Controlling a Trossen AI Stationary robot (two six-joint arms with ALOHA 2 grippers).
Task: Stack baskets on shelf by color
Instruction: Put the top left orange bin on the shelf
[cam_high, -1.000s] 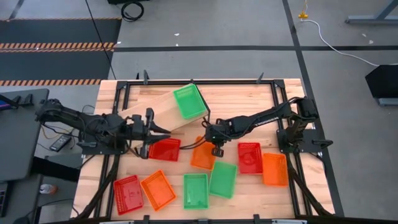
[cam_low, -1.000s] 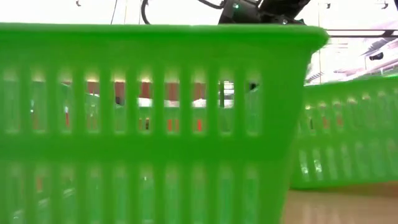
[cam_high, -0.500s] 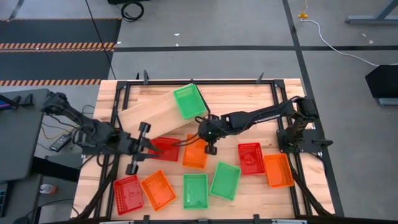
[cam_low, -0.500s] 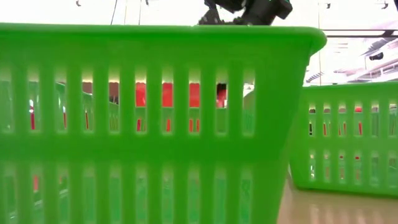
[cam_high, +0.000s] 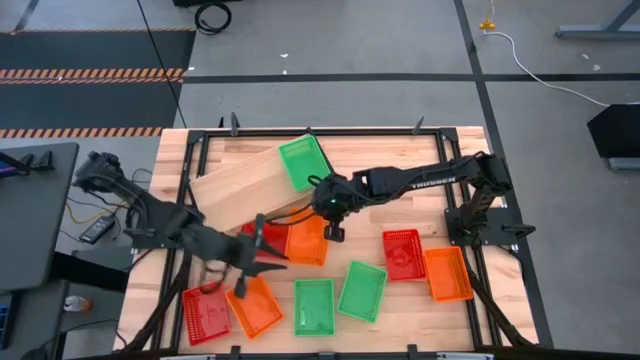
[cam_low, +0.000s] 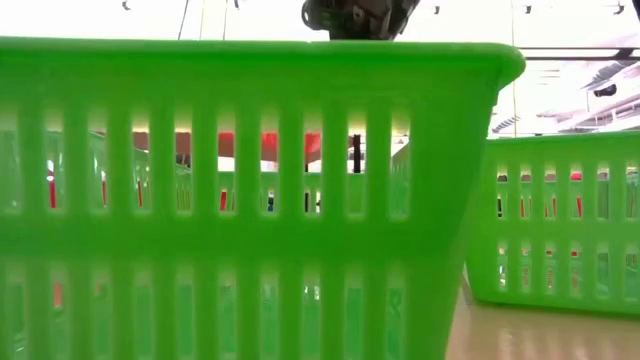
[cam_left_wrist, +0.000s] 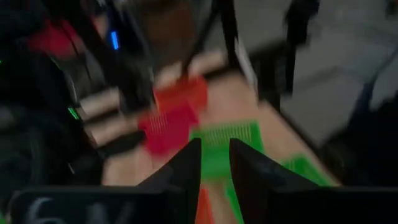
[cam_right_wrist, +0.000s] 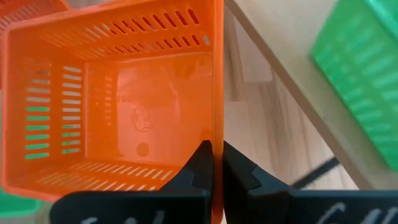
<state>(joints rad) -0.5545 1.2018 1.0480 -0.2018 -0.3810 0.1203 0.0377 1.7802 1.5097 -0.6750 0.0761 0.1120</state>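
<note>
Shifted: right gripper, jaws pinched on the orange basket wall, has carried it toward the shelf, where one green basket sits. Stacking by color barely begun, I judge. My left gripper has swung off the red basket toward the near orange basket, jaws narrowly parted, holding nothing.

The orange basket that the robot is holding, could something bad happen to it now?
Maybe. The right gripper pinches only one thin wall of the orange basket, so it could tip or slip out. It hangs close to the shelf edge and might bump it. The left gripper is also close by, beside a red basket, so the arms could knock together.
</note>
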